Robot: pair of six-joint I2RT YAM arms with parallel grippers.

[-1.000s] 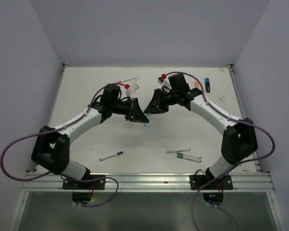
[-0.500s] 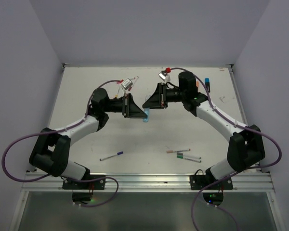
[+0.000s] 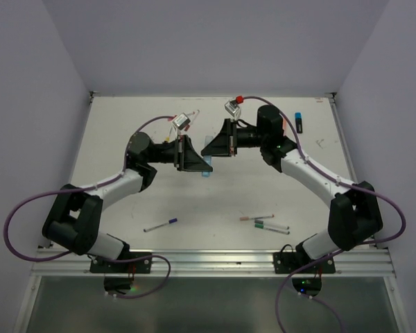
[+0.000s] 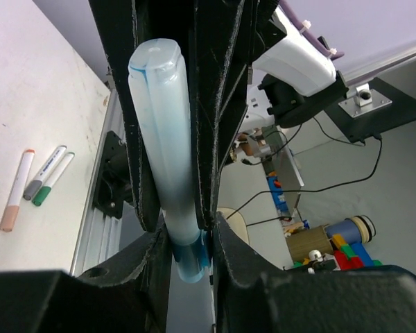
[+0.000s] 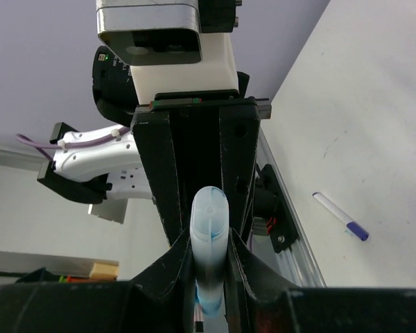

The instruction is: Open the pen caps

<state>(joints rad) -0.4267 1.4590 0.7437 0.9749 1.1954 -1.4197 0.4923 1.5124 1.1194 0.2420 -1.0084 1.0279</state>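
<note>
**Blue highlighter cap clamped in left gripper, right gripper on the barrel, mid-air over table centre**

Top cam: both grippers meet nose to nose above the middle of the table. Both are clenched on one pale blue highlighter, which pokes out below them, off the surface. Other capped pens lie flat:
- purple-cap pen, front left
- three pens bunched, front right
- black highlighter w/ blue cap, back right, well apart from the grippers

Left wrist cam: own fingers squeeze the darker blue end piece. It looks like the cap, but the seam w/ the barrel isn't clear. Pale barrel runs up btwn the right gripper's fingers, touching both sides. On the table at left, side by side: salmon-tipped pen, grey-cap pen, green-cap pen.

Right wrist cam: own fingers pinch the highlighter body, w/ its rounded pale end facing the cam. Left gripper's fingers sit just behind, one either side. Can't tell from here whether the cap is seated or off. Purple-cap pen lies on the table at right.
</note>
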